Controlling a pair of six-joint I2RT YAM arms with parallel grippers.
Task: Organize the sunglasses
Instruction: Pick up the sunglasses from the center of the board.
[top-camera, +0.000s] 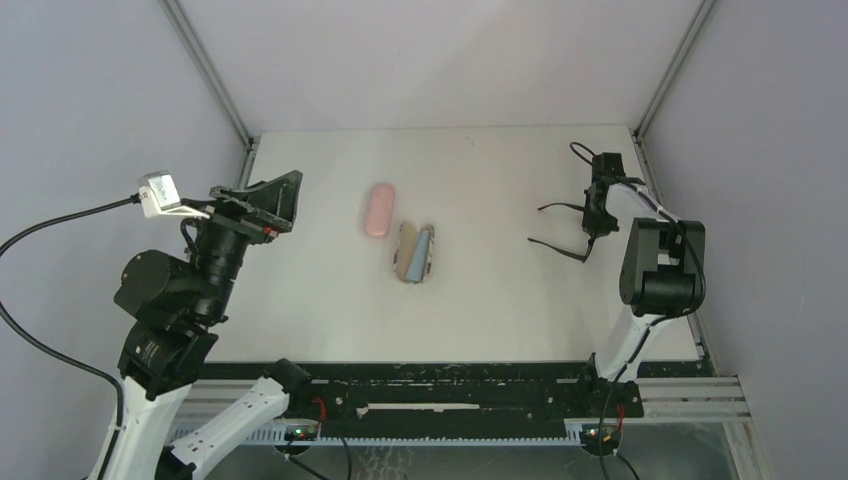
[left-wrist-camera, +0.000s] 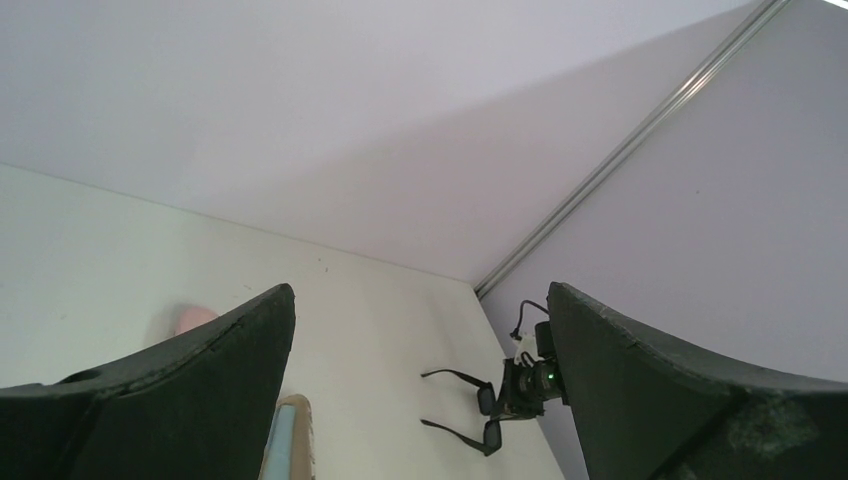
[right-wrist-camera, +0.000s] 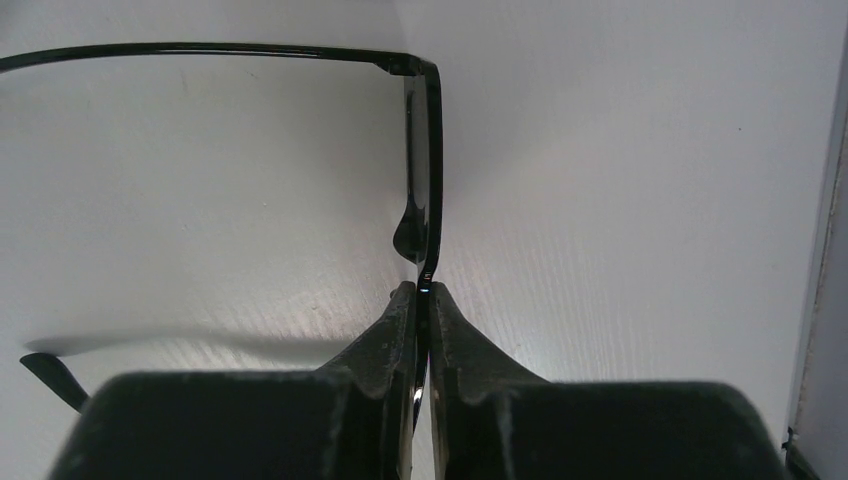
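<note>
The sunglasses (top-camera: 583, 255) lie at the right side of the table, black-framed with both temple arms spread toward the left. My right gripper (top-camera: 597, 210) reaches down onto their front. In the right wrist view its fingers (right-wrist-camera: 400, 320) are pressed together on the thin frame beside one dark lens (right-wrist-camera: 420, 150), so the gripper (right-wrist-camera: 424, 292) is shut on the sunglasses. The left wrist view shows the same pair (left-wrist-camera: 492, 432) under the right gripper (left-wrist-camera: 520, 390). My left gripper (top-camera: 275, 200) hangs above the table's left edge, open and holding nothing (left-wrist-camera: 420, 288).
A closed pink case (top-camera: 378, 209) lies near the table's middle. Beside it an open patterned case (top-camera: 415, 253) holds a light-blue cloth (top-camera: 421, 247). The right wall post (top-camera: 650, 150) stands close behind the right gripper.
</note>
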